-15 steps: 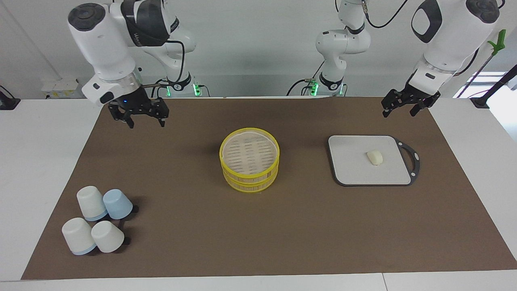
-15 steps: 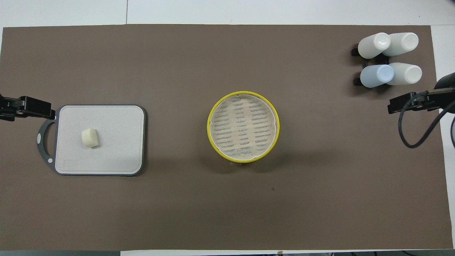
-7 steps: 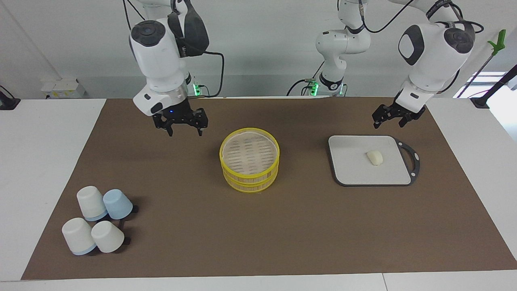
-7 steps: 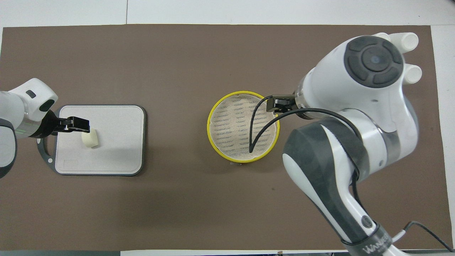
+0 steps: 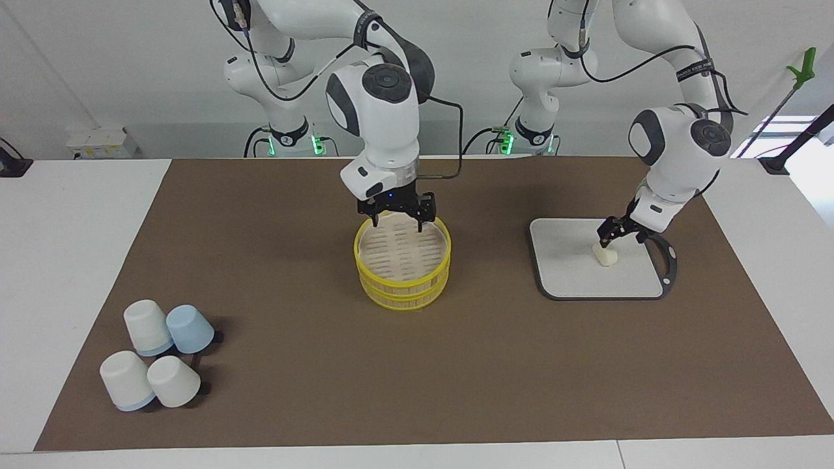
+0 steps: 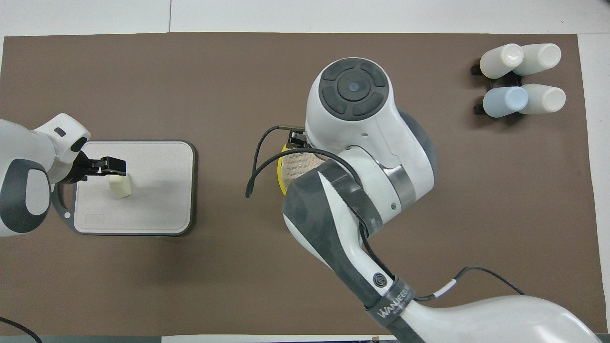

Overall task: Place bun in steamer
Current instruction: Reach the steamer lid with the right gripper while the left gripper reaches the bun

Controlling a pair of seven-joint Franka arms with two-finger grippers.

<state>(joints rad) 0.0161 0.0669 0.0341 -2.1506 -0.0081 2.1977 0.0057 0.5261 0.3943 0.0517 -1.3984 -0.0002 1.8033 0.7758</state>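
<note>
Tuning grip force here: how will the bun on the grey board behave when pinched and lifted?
The bun looks like smooth, soft dough, so it probably dents under a firm pinch. Being small, it is likely light. Its oblong shape lies flat on the board, so rolling seems unlikely. The left claw is right over it.

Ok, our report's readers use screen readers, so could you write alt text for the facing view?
The left gripper hangs open just above a small cream-white dough bun lying on a grey square board. The right gripper is open over a round bamboo steamer with yellow rims at mid-table. Four upturned cups cluster at the right arm's end.
</note>
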